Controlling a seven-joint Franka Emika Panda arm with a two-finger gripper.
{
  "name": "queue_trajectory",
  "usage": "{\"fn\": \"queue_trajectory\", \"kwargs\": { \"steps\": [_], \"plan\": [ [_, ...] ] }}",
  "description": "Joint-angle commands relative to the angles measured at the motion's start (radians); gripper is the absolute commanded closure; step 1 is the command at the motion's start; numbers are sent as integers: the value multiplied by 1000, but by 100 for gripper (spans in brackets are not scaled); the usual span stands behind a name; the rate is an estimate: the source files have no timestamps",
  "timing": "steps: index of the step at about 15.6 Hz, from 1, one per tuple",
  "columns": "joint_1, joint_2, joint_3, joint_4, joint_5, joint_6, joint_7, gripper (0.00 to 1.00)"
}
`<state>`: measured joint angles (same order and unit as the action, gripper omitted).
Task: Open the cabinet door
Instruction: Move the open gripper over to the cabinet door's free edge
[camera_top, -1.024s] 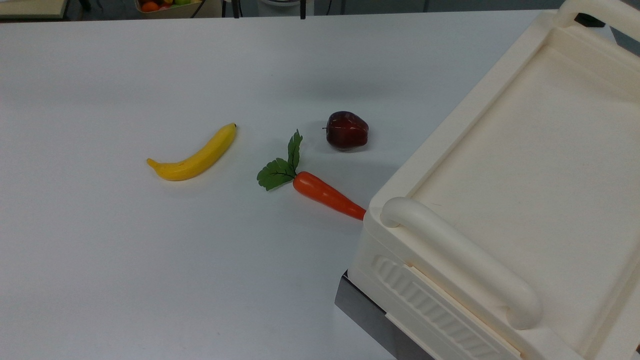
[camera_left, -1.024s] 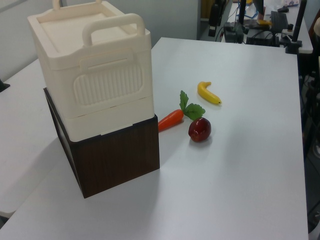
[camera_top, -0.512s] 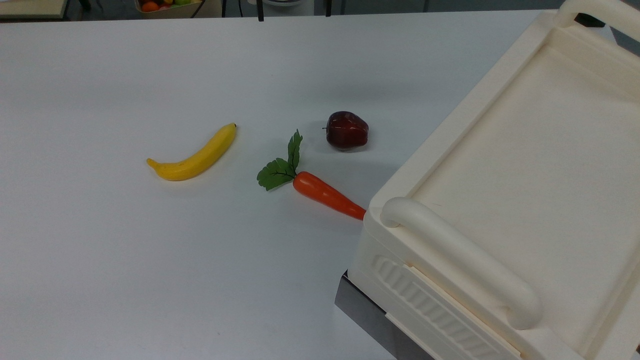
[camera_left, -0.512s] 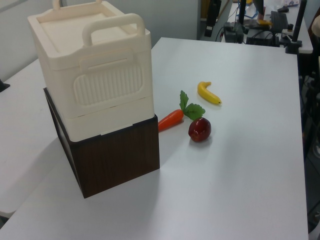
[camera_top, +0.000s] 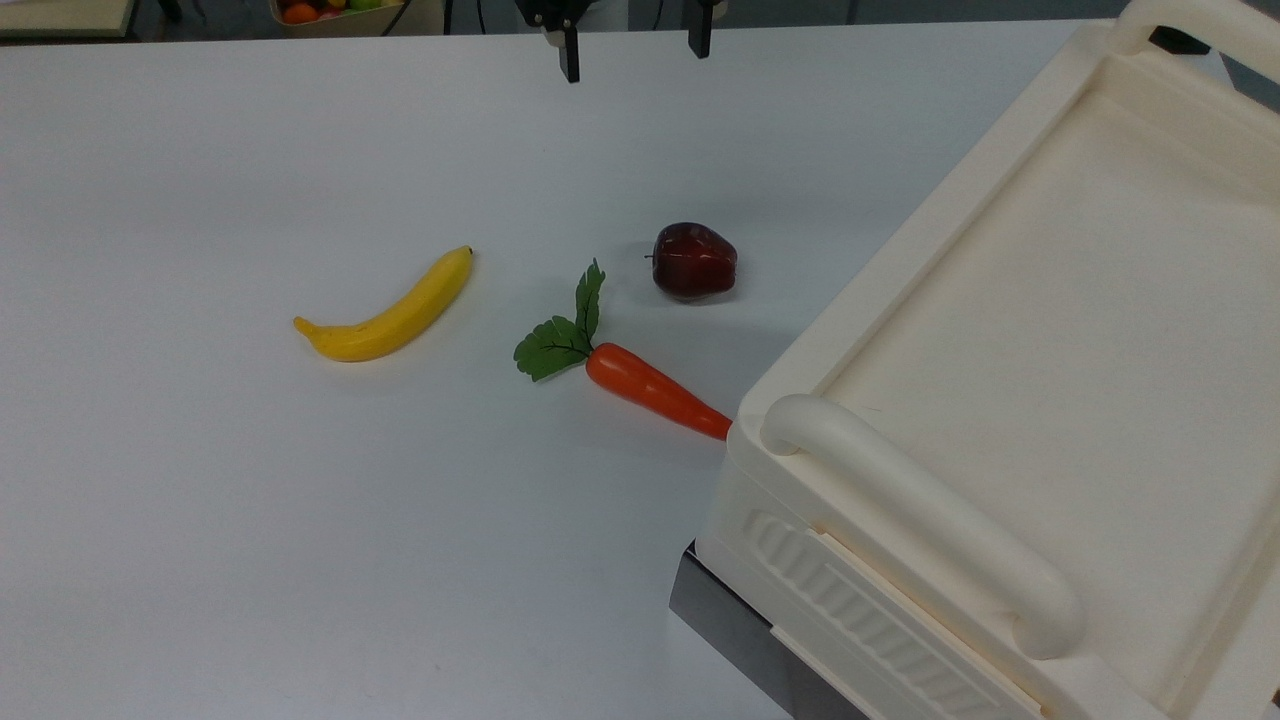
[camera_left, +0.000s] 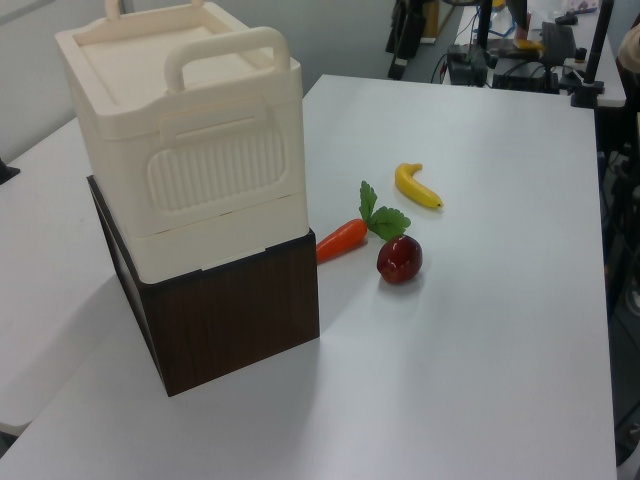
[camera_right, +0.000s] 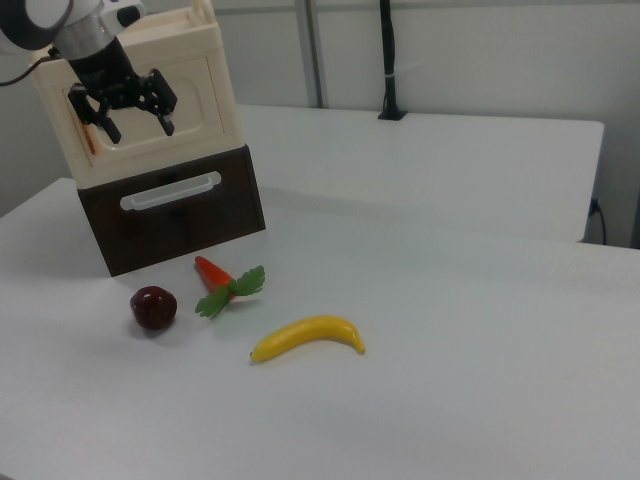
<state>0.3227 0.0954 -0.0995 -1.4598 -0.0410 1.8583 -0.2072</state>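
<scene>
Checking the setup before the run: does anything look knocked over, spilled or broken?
Nothing stands out. The banana, carrot and apple lie apart on the table, all whole. The cabinet sits square on its dark wooden base. In the right view, the open gripper hangs before the cabinet door.

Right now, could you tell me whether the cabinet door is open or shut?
Shut: in the right view the cabinet door lies flush in the cabinet front, the open claw hanging before it.

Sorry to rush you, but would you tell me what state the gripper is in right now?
Gripper: open, holding nothing; its fingers are spread apart in front of the cabinet door.
</scene>
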Motion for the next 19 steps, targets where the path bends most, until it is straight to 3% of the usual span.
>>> {"fn": "queue_trajectory", "kwargs": {
  "steps": [1,4,7,10,15,19],
  "plan": [
    [3,27,-2,-5,78,96,-115,0],
    [13,55,1,-4,105,149,-141,0],
    [26,60,7,-2,157,157,-256,0],
    [38,60,53,-4,182,159,-274,0],
    [42,101,129,12,179,248,-197,0],
    [52,106,142,10,184,288,-190,0]
  ]
}}
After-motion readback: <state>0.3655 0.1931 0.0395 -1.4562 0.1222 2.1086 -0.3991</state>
